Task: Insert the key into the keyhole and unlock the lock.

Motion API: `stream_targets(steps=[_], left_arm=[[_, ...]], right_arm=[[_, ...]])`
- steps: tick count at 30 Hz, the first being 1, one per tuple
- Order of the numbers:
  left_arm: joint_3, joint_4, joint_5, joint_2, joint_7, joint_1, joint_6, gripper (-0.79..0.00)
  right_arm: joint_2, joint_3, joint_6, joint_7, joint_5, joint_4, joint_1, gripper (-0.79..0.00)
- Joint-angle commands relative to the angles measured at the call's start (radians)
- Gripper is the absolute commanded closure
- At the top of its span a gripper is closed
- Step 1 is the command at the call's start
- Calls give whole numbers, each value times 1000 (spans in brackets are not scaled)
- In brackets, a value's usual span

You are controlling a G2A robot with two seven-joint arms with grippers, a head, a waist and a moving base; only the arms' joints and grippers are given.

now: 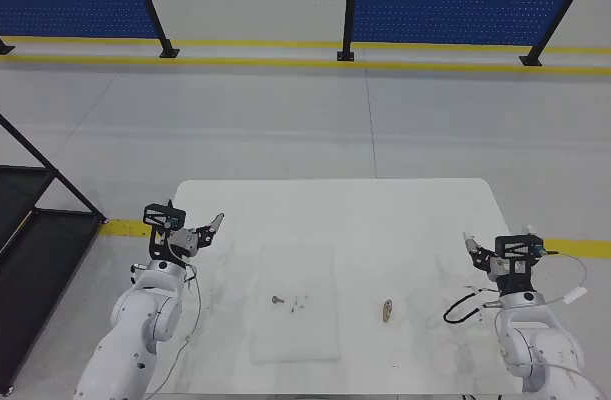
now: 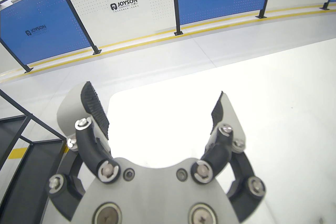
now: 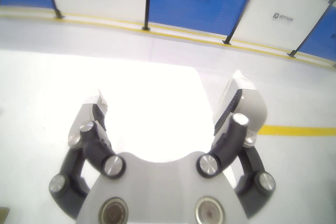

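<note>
White table (image 1: 415,210) from above holds a small grey key (image 1: 277,299) on a clear mat (image 1: 297,335) in the middle and a brass lock (image 1: 386,310) just beside the mat. From the left wrist, the left gripper (image 2: 155,93) is spread wide and holds nothing. From the right wrist, the right gripper (image 3: 169,88) is wide apart too, with nothing in it.
</note>
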Motion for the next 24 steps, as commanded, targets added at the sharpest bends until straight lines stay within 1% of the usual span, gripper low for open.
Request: stream_targets(steps=[1, 4, 6, 7, 8, 13, 17, 21, 24], left_arm=[[0, 0, 0, 0, 0, 0, 0, -785], [2, -6, -5, -1, -6, -2, 3, -785], [1, -33, -16, -3, -54, -7, 29, -785], [0, -54, 10, -4, -90, -6, 76, -785], [16, -85, -1, -7, -127, -2, 84, -785], [36, -210, -60, -12, -334, 7, 95, -785], [56, -296, -120, -15, -492, -1, 94, -785], [93, -335, -198, -18, -643, -28, 93, -785], [119, -330, -281, -22, -750, -64, 106, -785]], right_arm=[[0, 0, 0, 0, 0, 0, 0, -785], [0, 0, 0, 0, 0, 0, 0, -785], [0, 0, 0, 0, 0, 0, 0, -785], [0, 0, 0, 0, 0, 0, 0, -785], [0, 0, 0, 0, 0, 0, 0, -785], [0, 0, 0, 0, 0, 0, 0, -785], [0, 0, 0, 0, 0, 0, 0, -785], [0, 0, 0, 0, 0, 0, 0, -785], [0, 0, 0, 0, 0, 0, 0, -785]])
